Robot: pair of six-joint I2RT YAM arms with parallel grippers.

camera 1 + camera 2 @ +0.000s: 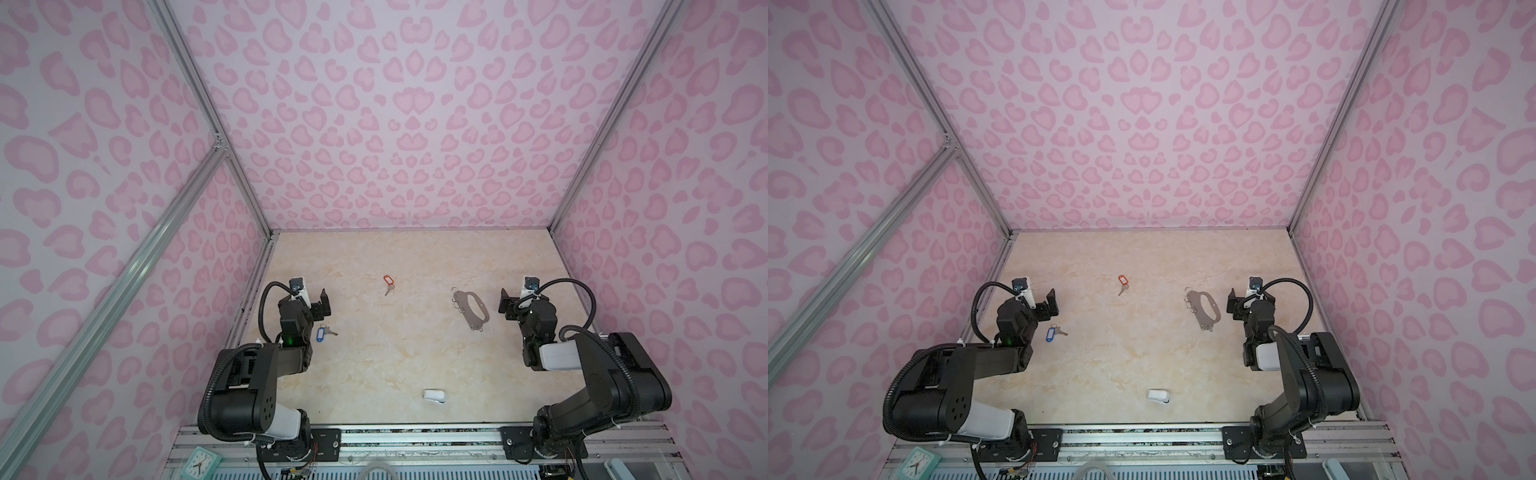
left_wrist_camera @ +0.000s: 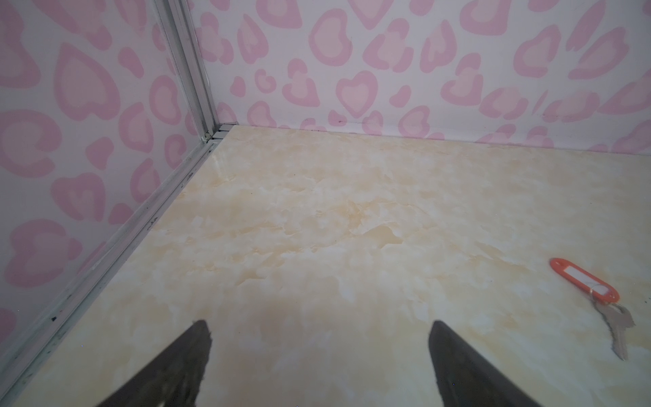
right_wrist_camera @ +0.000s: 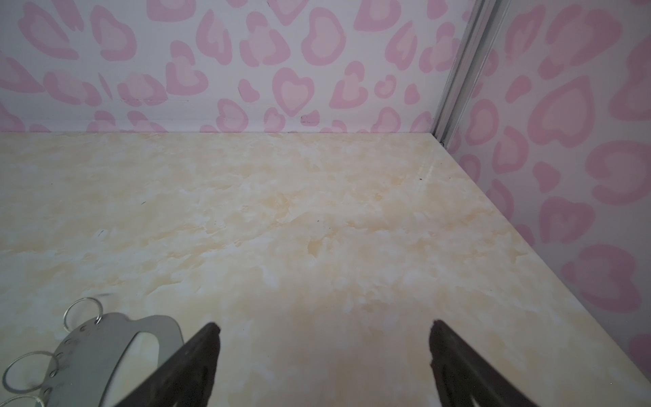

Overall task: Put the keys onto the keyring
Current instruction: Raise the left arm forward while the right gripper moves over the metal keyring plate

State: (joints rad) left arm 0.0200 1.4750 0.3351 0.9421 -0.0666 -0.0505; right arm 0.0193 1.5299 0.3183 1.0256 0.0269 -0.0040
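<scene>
In both top views, the keyring (image 1: 471,309) (image 1: 1203,308) is lying flat right of centre, long axis running back to front, rings facing left. The orange-tagged key (image 1: 389,284) is pointing frontward. The blue-tagged key (image 1: 323,333) is pointing right, beside the left gripper (image 1: 323,303).

In the left wrist view, the left gripper (image 2: 318,327) is gaping, holding nothing.

In the right wrist view, the right gripper (image 3: 324,327) is standing wide open, empty, just beside the keyring (image 3: 105,352).

A small white rounded object (image 1: 434,395) with a blue edge lies near the front of a cream marbled desk (image 1: 395,357) — enclosed on three sides by pink heart-spotted panels (image 1: 415,124) in aluminium framing (image 1: 198,93). A mint-green clock (image 1: 200,464) sits beyond the front rail (image 1: 415,435).
</scene>
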